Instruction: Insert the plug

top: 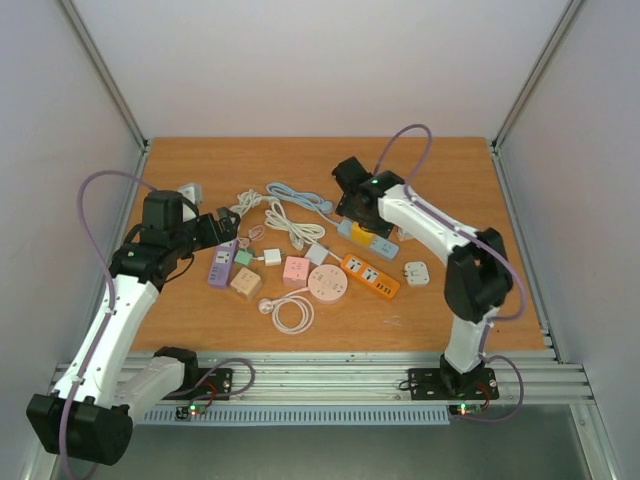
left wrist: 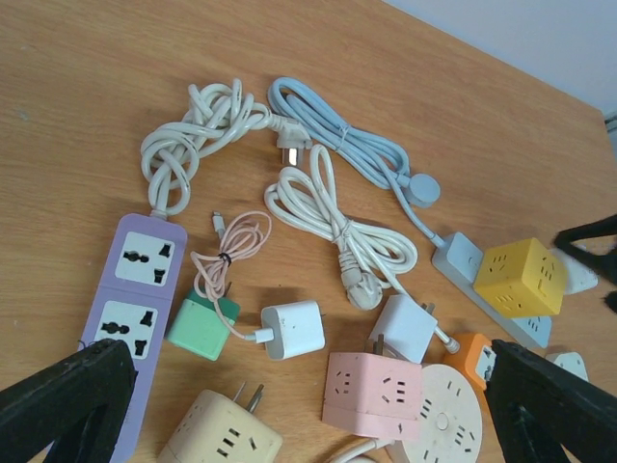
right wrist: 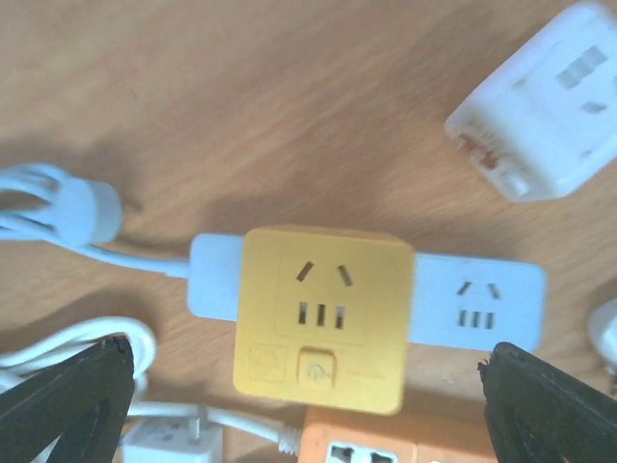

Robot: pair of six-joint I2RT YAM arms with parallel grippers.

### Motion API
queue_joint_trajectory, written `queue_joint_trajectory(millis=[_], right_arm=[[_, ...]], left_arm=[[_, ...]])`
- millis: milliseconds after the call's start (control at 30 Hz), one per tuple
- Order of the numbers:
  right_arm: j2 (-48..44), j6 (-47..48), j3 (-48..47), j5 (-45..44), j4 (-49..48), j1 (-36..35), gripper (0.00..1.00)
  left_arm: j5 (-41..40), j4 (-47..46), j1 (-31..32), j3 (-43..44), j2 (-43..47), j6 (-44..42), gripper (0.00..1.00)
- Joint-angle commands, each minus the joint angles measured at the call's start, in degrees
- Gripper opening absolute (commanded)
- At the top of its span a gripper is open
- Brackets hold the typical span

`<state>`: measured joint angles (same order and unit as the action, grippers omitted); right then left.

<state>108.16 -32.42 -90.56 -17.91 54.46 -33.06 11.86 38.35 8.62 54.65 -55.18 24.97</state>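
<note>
Plug cube (right wrist: 321, 318) (yellow) beneath right pincer (right wrist: 308, 400)

1. It looked like a robotics lab test cell: plain white panels (top: 300, 60) boxed in a wooden table (top: 460, 180).
2. A left arm (top: 120, 310) and right arm (top: 440, 235) were bolted to an aluminium rail (top: 330, 370) up front.
3. Random colourful power strips (top: 370, 277) lay scattered across it, lab-bench style.

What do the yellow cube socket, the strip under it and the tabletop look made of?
Yellow cube socket: moulded plastic, satin, going by its uniform colour and rounded edges. Pale strip: likely the same, smooth with soft sheen. Tabletop: wood or wood-look laminate; grain streaks show, real wood uncertain.
</note>
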Motion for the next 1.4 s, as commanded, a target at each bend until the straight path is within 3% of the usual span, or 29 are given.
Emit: queue_joint_trajectory(millis=[0,233,433,600,800,1133,1367], right_arm=[[-7.9,2.0,3.0,-5.0,0.7,2.8,0.99],[-11.7,6.9,10.0,-2.4,-1.1,11.4,0.97],[-6.9,7.0,11.4,6.1,-4.4,18.2,0.98],[-1.2,2.9,8.8,7.0,-4.7,19.0,0.99],[5.6,-1.9,2.6,1.5,1.6,19.0,0.98],[6.2,-1.2,2.9,1.5,0.0,19.4,0.98],[5.9,-1.0,5.1,4.6,-2.4,20.4,0.74]], left_arm=[[1.4,-2.7,-0.4,-0.4,0.2,-0.8,0.99],[4.7,-4.2,-0.4,-0.7,0.0,-0.9,0.99],[7.0,-5.6,-0.5,-1.3,-0.2,-1.0,0.99],[7.0,-5.7,-0.5,-1.3,-0.5,-0.8,0.99],[6.0,-5.2,-0.7,-1.2,0.3,-1.1,0.99],[6.3,-5.2,-0.9,-1.1,0.5,-1.2,0.99],[6.7,-5.3,-1.3,-1.2,0.2,-1.2,0.99]])
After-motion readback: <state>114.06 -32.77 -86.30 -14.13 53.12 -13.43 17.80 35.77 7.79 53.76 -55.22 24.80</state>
